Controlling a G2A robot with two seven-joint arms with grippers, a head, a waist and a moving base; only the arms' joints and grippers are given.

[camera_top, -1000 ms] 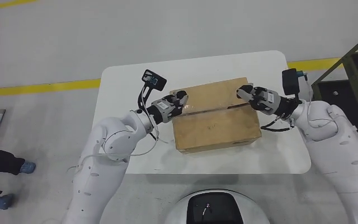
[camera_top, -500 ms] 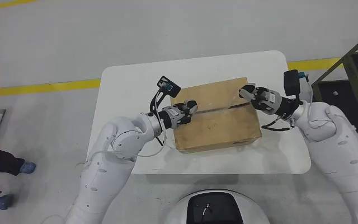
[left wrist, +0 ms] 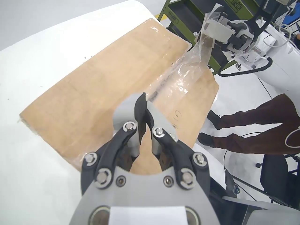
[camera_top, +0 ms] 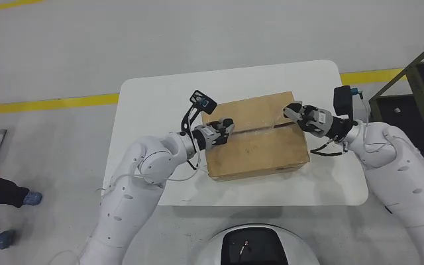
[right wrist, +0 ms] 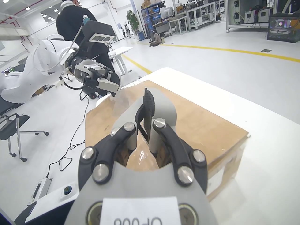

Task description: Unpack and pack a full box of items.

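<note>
A shut brown cardboard box [camera_top: 255, 142] lies in the middle of the white table [camera_top: 152, 99]. Clear tape [left wrist: 187, 71] runs along its top seam and is peeled up at the right end. My right gripper [camera_top: 289, 110] hovers just above that end, shut on the lifted tape strip [right wrist: 126, 108]. My left gripper [camera_top: 227, 125] is shut, with its fingertips [left wrist: 143, 99] down on the seam at the box's left end. In the left wrist view the right gripper [left wrist: 212, 28] holds the tape above the box's far edge. The left gripper [right wrist: 113, 90] sits at the box's far end in the right wrist view.
A green metal rack [camera_top: 397, 86] stands just past the table's right edge, close behind my right arm. Bare table surface lies to the left of the box [camera_top: 152, 132] and along the front edge [camera_top: 265, 192].
My left gripper has moved right, from beside the box's left end onto the seam on top. The right gripper has barely shifted and keeps hold of the tape.
</note>
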